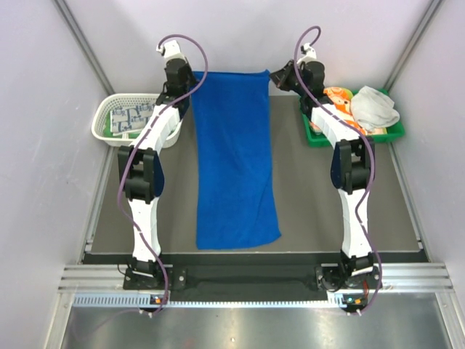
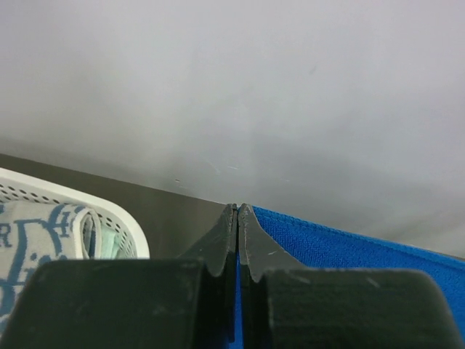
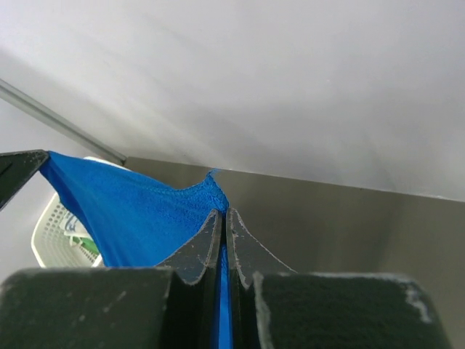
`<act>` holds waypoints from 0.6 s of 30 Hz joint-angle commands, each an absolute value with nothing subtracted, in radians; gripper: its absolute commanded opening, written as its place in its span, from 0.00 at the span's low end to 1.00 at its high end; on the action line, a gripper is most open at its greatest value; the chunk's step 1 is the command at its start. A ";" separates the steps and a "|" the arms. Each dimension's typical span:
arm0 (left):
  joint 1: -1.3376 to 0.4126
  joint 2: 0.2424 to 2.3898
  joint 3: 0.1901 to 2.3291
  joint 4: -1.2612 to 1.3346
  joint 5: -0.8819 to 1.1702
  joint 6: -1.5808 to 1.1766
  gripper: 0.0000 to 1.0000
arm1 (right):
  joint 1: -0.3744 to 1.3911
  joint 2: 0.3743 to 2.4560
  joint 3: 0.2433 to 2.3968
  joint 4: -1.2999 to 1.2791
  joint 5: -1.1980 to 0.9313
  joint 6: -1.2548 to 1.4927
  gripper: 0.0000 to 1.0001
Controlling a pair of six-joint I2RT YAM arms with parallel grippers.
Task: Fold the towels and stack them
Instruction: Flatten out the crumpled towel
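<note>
A royal blue towel (image 1: 236, 163) lies stretched lengthwise down the middle of the dark table, its far edge lifted. My left gripper (image 1: 190, 78) is shut on the far left corner; blue cloth (image 2: 349, 247) shows between its jaws in the left wrist view. My right gripper (image 1: 275, 76) is shut on the far right corner (image 3: 211, 190), with the towel's edge (image 3: 123, 211) spanning away to the left. A white towel with grey-blue squares (image 1: 131, 118) lies in the white basket. An orange-pink print towel (image 1: 338, 102) and a grey towel (image 1: 374, 105) lie in the green tray.
The white mesh basket (image 1: 103, 116) stands at the far left, also in the left wrist view (image 2: 109, 211). The green tray (image 1: 396, 134) stands at the far right. Grey walls close the far side and both sides of the table (image 1: 305, 203).
</note>
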State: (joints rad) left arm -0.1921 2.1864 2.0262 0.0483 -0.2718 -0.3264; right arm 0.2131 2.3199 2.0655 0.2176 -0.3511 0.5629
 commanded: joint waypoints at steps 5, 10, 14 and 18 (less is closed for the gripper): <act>-0.175 2.193 2.195 0.061 -0.325 -0.287 0.00 | 0.183 2.373 2.181 0.298 -0.341 0.607 0.00; -0.175 2.217 2.207 0.051 -0.316 -0.278 0.00 | 0.178 2.396 2.218 0.299 -0.337 0.620 0.00; -0.175 2.238 2.217 0.032 -0.322 -0.270 0.00 | 0.172 2.404 2.240 0.295 -0.322 0.618 0.00; -0.173 2.247 2.224 0.026 -0.341 -0.261 0.00 | 0.163 2.407 2.284 0.282 -0.318 0.618 0.00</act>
State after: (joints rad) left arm -0.1925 2.2498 2.1769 0.0116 -0.2825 -0.2882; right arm 0.2047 2.3848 2.2017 0.2440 -0.3580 0.6231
